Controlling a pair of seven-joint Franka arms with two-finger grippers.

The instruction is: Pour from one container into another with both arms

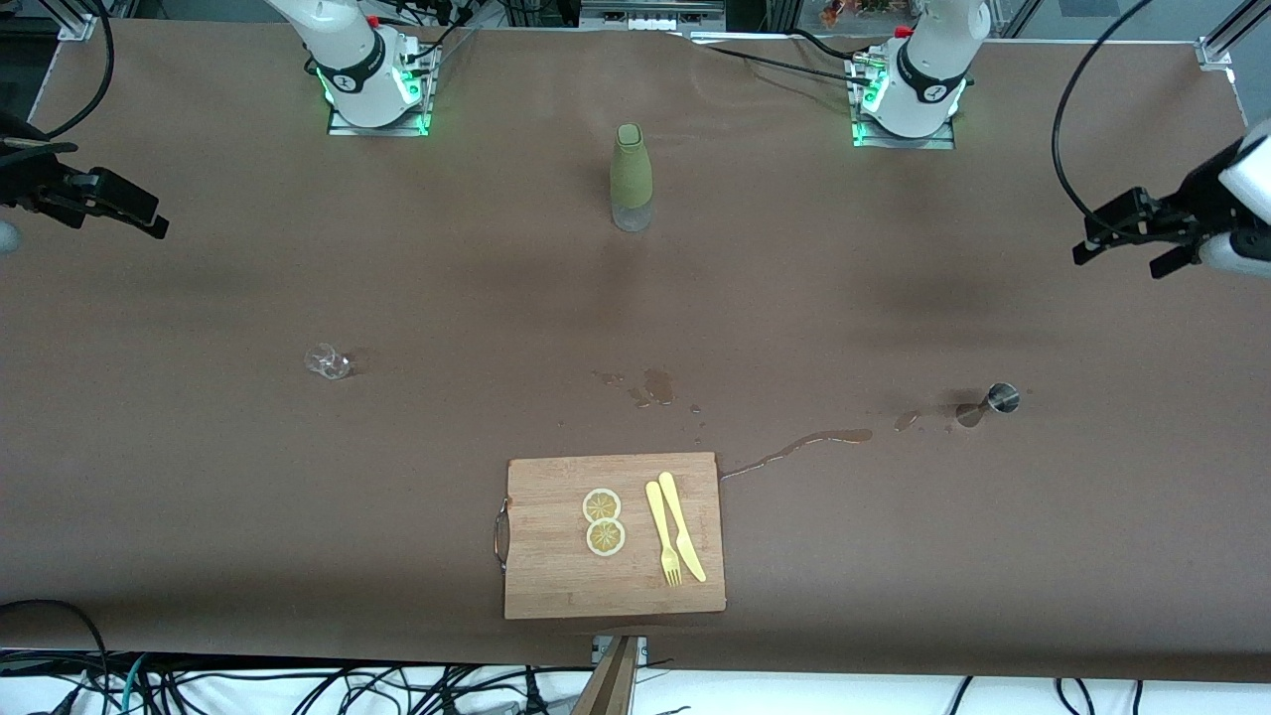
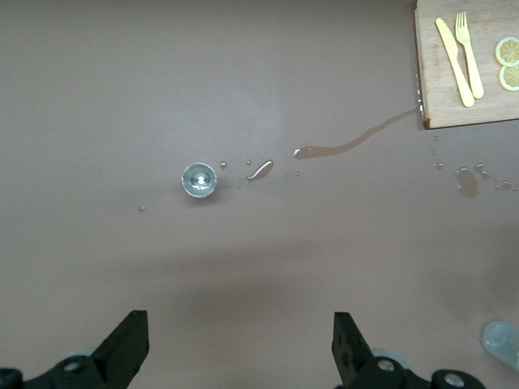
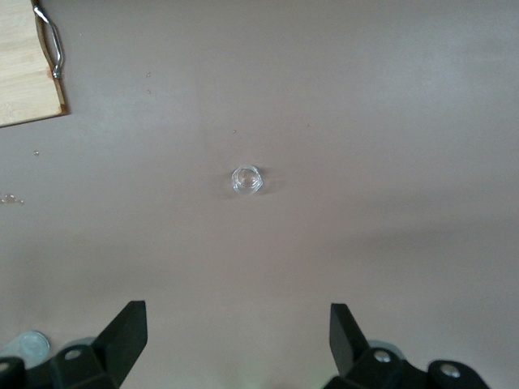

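Right gripper, fingers wide, hangs at its table end; small glass upright. Spilled liquid trails toward the metal jigger — upright. Left gripper, fingers wide, holds nothing — stage undecidable.

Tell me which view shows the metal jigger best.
The left wrist view: the jigger is seen from straight above, open mouth clear, with spilled liquid beside it. The front view shows it small, toward the left arm's end. The right wrist view does not show it.
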